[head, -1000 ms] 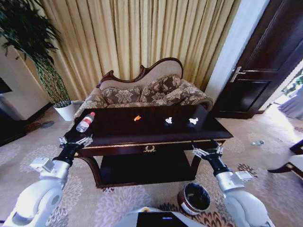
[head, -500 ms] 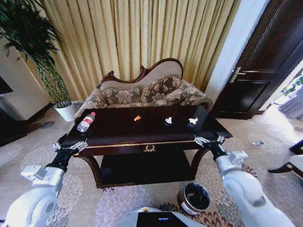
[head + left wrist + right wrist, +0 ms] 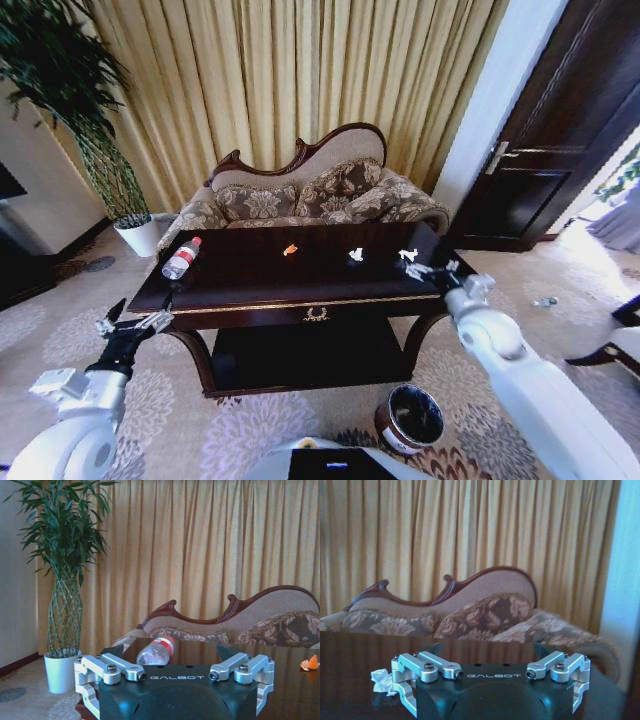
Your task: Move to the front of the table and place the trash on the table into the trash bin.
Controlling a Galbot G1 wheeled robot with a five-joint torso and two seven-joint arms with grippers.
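**Both arms raised at the desk, trash lying untouched**

Right gripper (image 3: 432, 269) is hovering over the desk's (image 3: 250, 285) right end, just beside the rightmost crumpled paper bit (image 3: 407, 255); jaws are standing apart, nothing between them. In the right wrist view that same paper bit (image 3: 382, 681) is sitting on the glossy top just ahead of one open finger (image 3: 415, 669).

Left gripper (image 3: 133, 322) is hanging off the desk's near left corner, above the top's level, jaws spread and empty. Its wrist camera is looking along the top at the plastic bottle (image 3: 157, 651), lying on its side with red cap pointing far, and at the orange scrap (image 3: 310, 663).

On the desk, left to right: bottle (image 3: 181, 257) at the far left edge, orange scrap (image 3: 290, 249) near the far middle, second paper bit (image 3: 356, 254), then the rightmost bit.

Trash bin (image 3: 409, 420) is standing on the carpet, near and right of the desk. Floral sofa (image 3: 310, 195) is sitting behind the desk.
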